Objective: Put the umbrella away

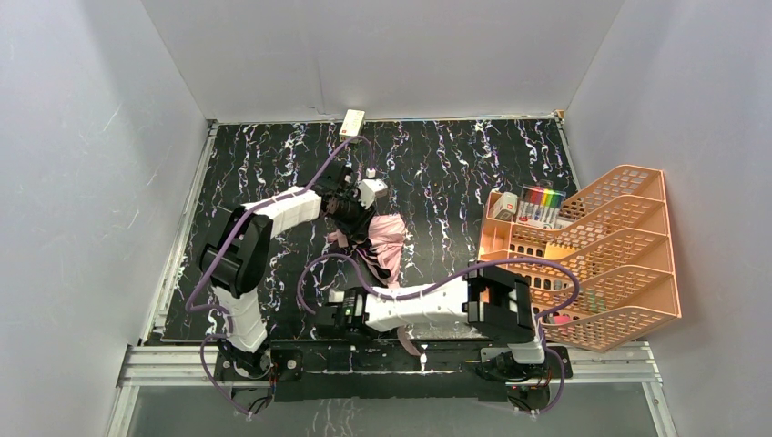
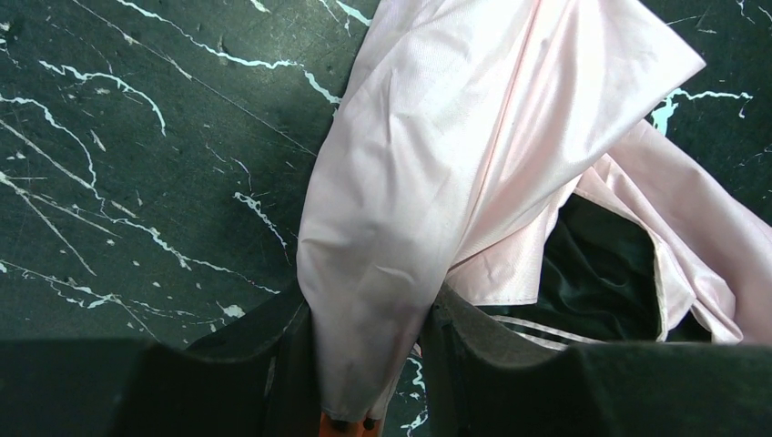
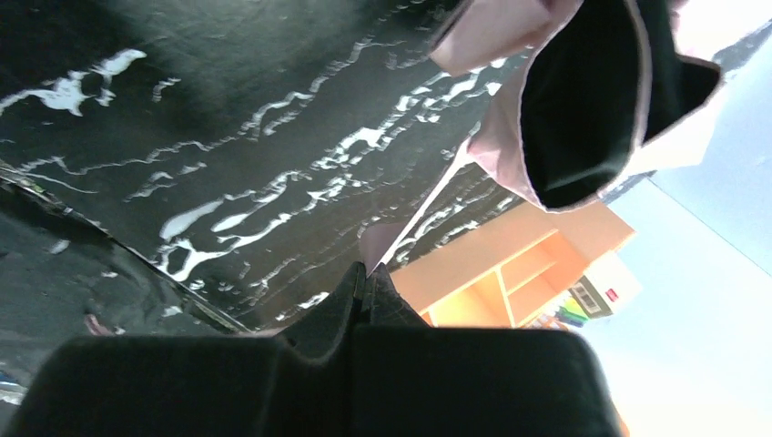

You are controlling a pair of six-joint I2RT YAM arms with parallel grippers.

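Note:
The umbrella (image 1: 380, 241) lies loosely bunched on the black marbled table (image 1: 455, 164), pale pink outside and black inside. My left gripper (image 1: 350, 205) is at the umbrella's far end. In the left wrist view the left gripper (image 2: 369, 314) is shut on a gathered fold of the umbrella's pink fabric (image 2: 455, 137), which fills the gap between both fingers (image 2: 282, 355). My right gripper (image 1: 335, 314) is low near the table's front edge. In its own view the right gripper (image 3: 369, 273) is shut on a thin pink strap (image 3: 428, 205) that runs up to the umbrella's canopy (image 3: 583, 100).
An orange mesh organiser rack (image 1: 583, 255) stands at the right, with coloured markers (image 1: 543, 198) in its far compartment; the rack (image 3: 510, 264) also shows in the right wrist view. A small cream box (image 1: 352, 121) sits at the back edge. Grey walls close in three sides.

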